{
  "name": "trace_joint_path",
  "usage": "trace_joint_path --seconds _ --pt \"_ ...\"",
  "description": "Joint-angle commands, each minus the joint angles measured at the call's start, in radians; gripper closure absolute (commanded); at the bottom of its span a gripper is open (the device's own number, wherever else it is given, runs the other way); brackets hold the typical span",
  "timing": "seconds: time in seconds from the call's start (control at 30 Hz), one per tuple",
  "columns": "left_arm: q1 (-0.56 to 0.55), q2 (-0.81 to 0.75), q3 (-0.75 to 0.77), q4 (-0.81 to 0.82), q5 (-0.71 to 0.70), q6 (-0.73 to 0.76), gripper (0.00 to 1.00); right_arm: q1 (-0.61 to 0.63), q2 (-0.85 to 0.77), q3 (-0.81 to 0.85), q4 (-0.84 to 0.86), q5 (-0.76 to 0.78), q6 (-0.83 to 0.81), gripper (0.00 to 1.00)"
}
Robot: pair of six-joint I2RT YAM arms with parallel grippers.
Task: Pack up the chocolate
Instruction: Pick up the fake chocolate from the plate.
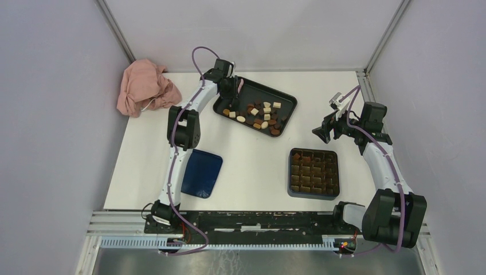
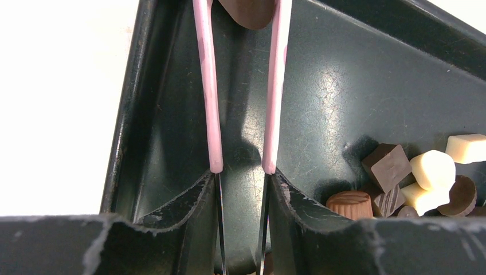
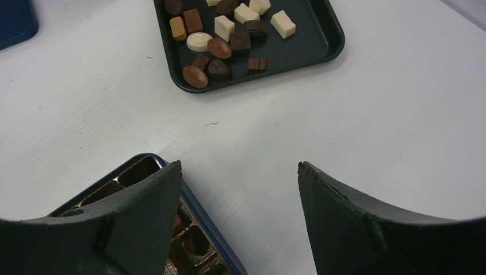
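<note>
Several pieces of chocolate [image 1: 258, 117], dark, tan and cream-white, lie loose in a dark tray [image 1: 286, 100] at the back of the table. My left gripper [image 1: 229, 86] hangs over the tray's left end, shut on pink tongs [image 2: 212, 103] whose two arms run forward from its fingers [image 2: 189, 200]. A dark brown piece [image 2: 252, 11] sits between the tong tips. More chocolate [image 2: 390, 166] lies to the right on the tray [image 2: 344, 74]. My right gripper [image 3: 239, 166] is open and empty, above the table beside the blue box [image 3: 198, 240].
The dark blue box [image 1: 313, 172] with a brown grid insert holds several pieces near the front right. Its blue lid [image 1: 202, 173] lies front left by the left arm. A pink cloth [image 1: 143, 86] is bunched at the back left corner. Walls close in both sides.
</note>
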Motion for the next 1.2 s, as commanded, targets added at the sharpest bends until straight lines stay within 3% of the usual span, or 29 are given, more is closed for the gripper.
trace_joint_path --seconds 0.0,0.37,0.87,1.17 --pt "-0.007 0.014 0.042 0.022 -0.009 -0.034 0.62 -0.003 0.002 0.041 0.005 -0.014 -0.017 0.2" --pt "-0.005 -0.063 -0.025 0.043 0.009 -0.019 0.74 -0.003 0.0 0.04 0.007 -0.016 -0.019 0.2" --pt "0.001 -0.435 -0.47 0.187 0.157 -0.032 0.78 -0.004 -0.008 0.025 0.027 -0.022 -0.014 0.2" --pt "-0.043 -0.75 -0.875 0.325 0.346 -0.027 0.78 -0.046 -0.006 0.021 0.055 0.038 0.026 0.2"
